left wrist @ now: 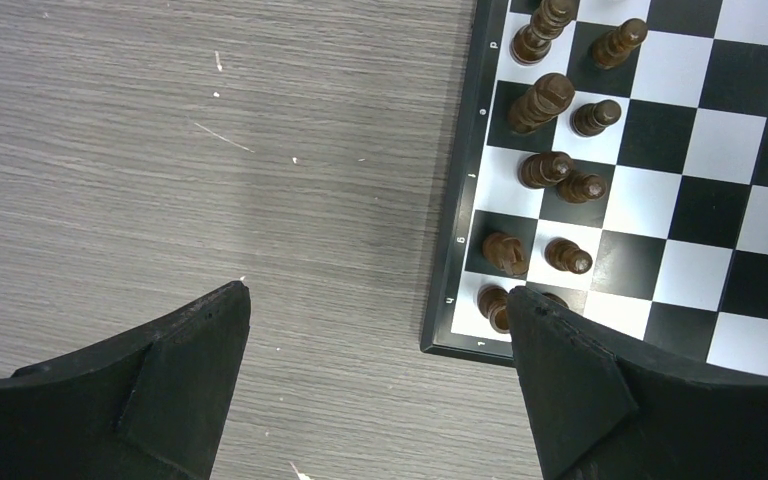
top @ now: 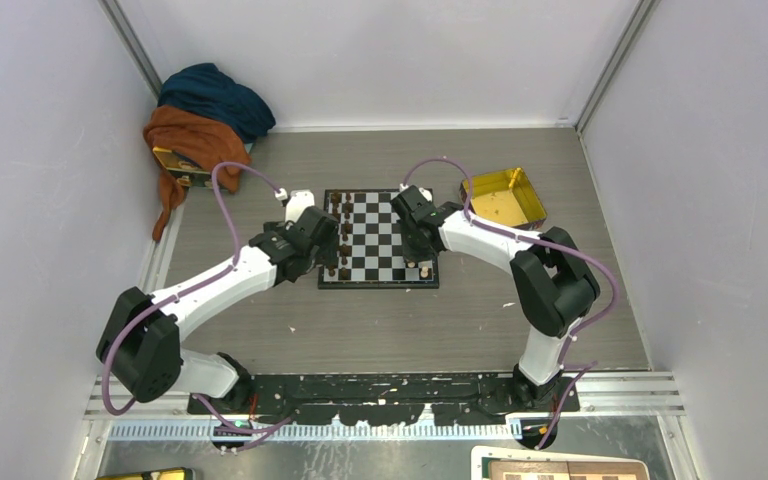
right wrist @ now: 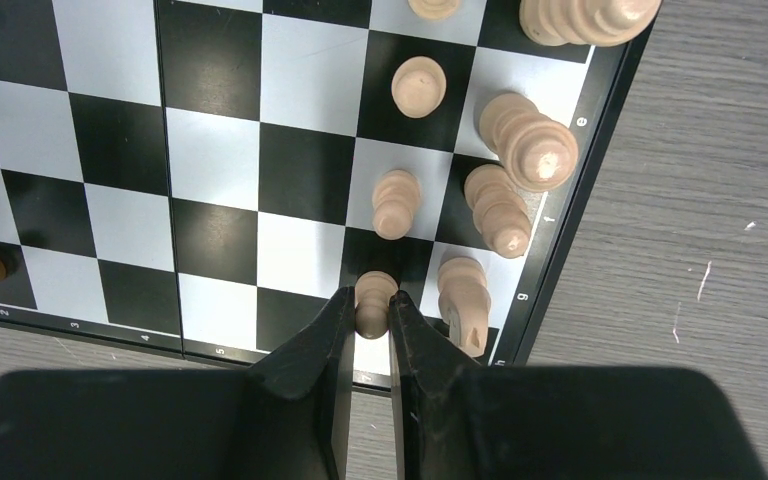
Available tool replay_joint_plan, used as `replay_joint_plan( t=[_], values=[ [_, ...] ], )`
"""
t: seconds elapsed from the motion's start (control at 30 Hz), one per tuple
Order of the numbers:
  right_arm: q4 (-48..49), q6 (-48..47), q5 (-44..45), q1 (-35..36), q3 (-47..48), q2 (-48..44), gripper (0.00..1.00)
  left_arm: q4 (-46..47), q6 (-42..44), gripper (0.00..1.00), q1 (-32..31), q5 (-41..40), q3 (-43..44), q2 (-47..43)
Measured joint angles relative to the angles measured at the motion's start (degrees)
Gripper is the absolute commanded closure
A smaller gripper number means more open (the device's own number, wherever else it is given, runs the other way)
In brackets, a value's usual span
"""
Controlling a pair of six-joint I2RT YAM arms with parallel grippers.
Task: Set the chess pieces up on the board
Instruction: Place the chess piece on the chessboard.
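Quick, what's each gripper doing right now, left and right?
Left gripper: open, holding nothing.
Right gripper: shut on a light-tan chess piece.

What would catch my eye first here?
A chessboard lies in the middle of the table, dark pieces lined along its left edge. The right gripper pinches a tan pawn at its near right corner; the left gripper hangs wide open over the left edge. Orange and blue cloth lies heaped in the far left corner.
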Motion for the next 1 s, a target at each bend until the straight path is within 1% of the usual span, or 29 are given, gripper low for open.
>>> replay_joint_plan(
  t=[0.1,0.33,0.47,0.57,1.0],
  values=[
    [0.2,-0.2,0.0,0.0,0.0,0.1,0.97,0.0,0.0,0.0,0.0,0.0,0.0,0.3],
    [0.3,-0.6,0.0,-0.1,0.0,0.1,0.73,0.0,0.0,0.0,0.0,0.0,0.0,0.4],
    [0.3,-0.8,0.0,-0.1,0.0,0.2,0.66,0.0,0.1,0.0,0.0,0.0,0.0,0.4],
    [0.3,-0.8,0.0,-0.1,0.0,0.5,0.64,0.0,0.3,0.0,0.0,0.0,0.0,0.4],
    [-1.0,-1.4,-0.2,-0.1,1.2,0.3,0.64,0.0,1.2,0.0,0.0,0.0,0.0,0.4]
  ],
)
